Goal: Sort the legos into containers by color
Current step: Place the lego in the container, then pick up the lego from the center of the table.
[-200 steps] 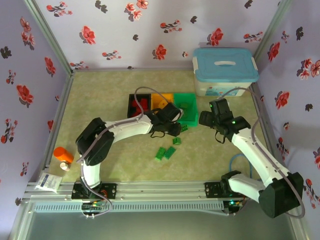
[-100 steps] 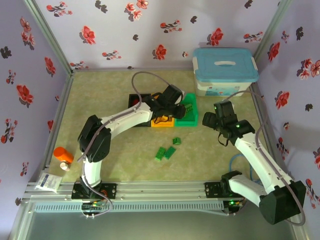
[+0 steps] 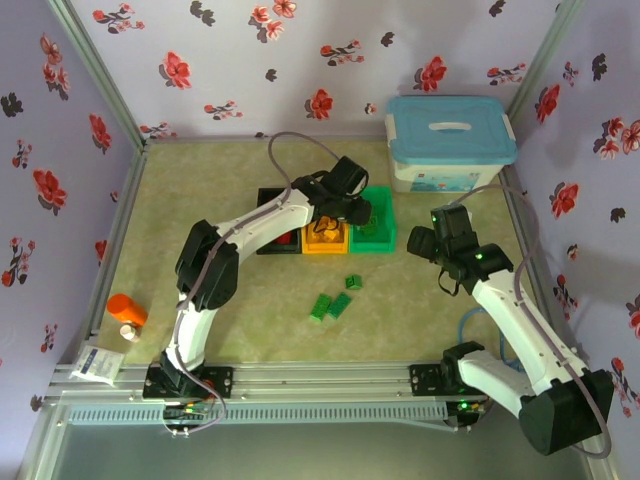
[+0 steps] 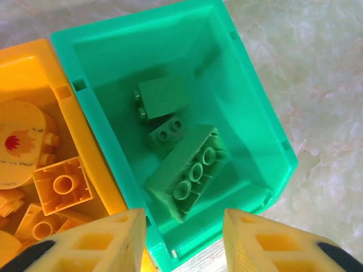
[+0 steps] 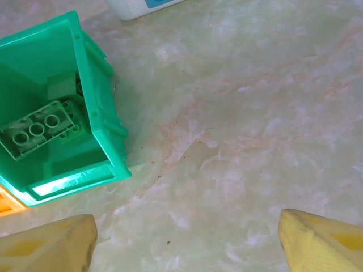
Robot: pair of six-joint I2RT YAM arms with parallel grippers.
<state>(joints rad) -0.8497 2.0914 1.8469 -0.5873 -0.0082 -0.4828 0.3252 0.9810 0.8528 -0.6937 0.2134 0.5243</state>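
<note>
My left pincer (image 4: pixel 182 241) hangs over the green bin (image 4: pixel 258 107), its fingers spread apart with nothing between them. Three green legos (image 4: pixel 190 175) lie inside, and the yellow-orange bin (image 4: pixel 39 59) touching its side holds bricks of its own colour. My right pincer (image 5: pixel 187 243) is spread wide and empty above the bare desk (image 5: pixel 255 113), just beside the same bin.

Three loose green legos (image 3: pixel 338 304) lie on the desk nearer my bases, well apart from both pincers. I judge these to be the work left.

The risks I see:
- If I pull my left arm away low, a fingertip could catch the bin's rim and drag or tip it, spilling sorted bricks.
- Both arms stand near each other, so reaching for the loose legos together could make them collide.
- Two of those legos lie just beside each other, so a careless close could pinch both or flick one away.
</note>
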